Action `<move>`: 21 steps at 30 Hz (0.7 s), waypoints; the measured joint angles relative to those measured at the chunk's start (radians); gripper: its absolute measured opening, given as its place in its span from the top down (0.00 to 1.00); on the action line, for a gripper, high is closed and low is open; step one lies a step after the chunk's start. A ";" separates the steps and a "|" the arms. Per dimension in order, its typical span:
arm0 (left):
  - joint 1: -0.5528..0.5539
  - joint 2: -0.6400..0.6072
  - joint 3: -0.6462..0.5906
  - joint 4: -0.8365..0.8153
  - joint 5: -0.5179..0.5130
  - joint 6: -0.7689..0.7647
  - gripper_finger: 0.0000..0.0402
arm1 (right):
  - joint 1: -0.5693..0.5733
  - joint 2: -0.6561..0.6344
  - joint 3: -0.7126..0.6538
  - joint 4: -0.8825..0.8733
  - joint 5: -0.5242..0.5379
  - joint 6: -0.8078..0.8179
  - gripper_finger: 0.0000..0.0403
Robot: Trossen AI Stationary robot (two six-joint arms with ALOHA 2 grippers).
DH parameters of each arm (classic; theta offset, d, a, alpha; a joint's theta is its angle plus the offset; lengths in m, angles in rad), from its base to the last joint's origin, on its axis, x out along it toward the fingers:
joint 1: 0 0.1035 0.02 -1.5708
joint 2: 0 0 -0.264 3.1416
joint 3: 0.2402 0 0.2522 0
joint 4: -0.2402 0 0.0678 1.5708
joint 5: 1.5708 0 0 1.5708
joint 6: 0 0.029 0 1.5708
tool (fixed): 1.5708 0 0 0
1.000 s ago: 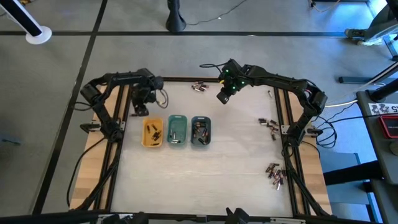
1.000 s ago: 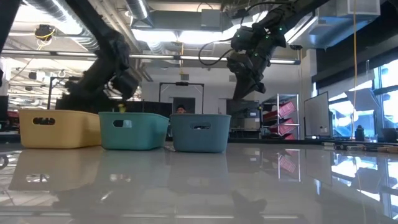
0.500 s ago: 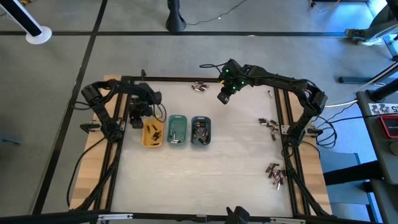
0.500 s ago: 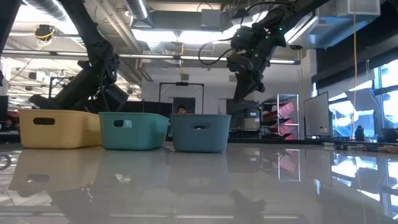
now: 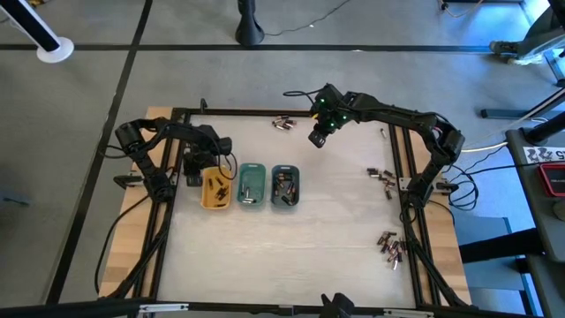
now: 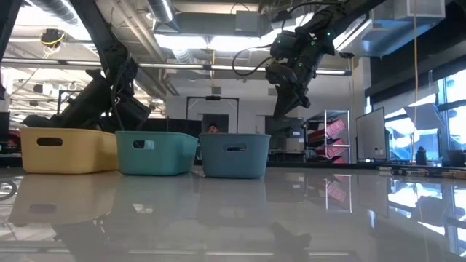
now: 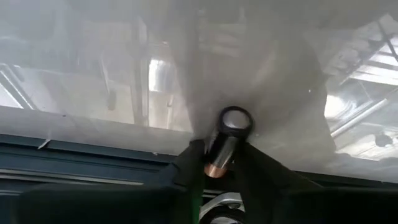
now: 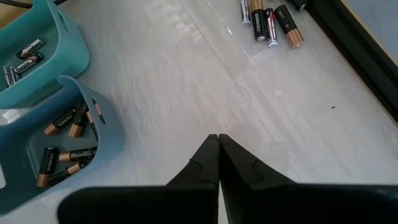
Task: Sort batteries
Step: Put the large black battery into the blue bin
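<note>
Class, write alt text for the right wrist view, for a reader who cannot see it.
The right pincer, shut and empty, hangs above a pale table. To one side sit a grey-blue tray and a green tray, both holding batteries; five loose batteries lie farther off.

Place: a robotics lab or industrial workshop hall.
Ceiling: exposed ducts [image 6: 65, 14], pipes and long strip lights [image 6: 211, 40] in the low view.
Floor: grey concrete marked with dark tape lines [image 5: 132, 53], seen from above.
Rig: 2 dark arms mounted on a black frame [image 5: 265, 112] around a pale desk [image 5: 309, 238], cables trailing off its sides.
Background: a rack with red bins [image 6: 331, 131], a whiteboard-like panel [image 6: 370, 135], large windows [image 6: 444, 109] on one side.
Neighbouring gear: more equipment and cabling [image 5: 538, 132] beside the rig.
</note>
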 joint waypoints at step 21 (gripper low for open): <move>0.078 -0.027 0.108 0.011 -0.009 -0.018 0.90 | 0.000 0.000 0.000 0.000 0.010 0.000 0.99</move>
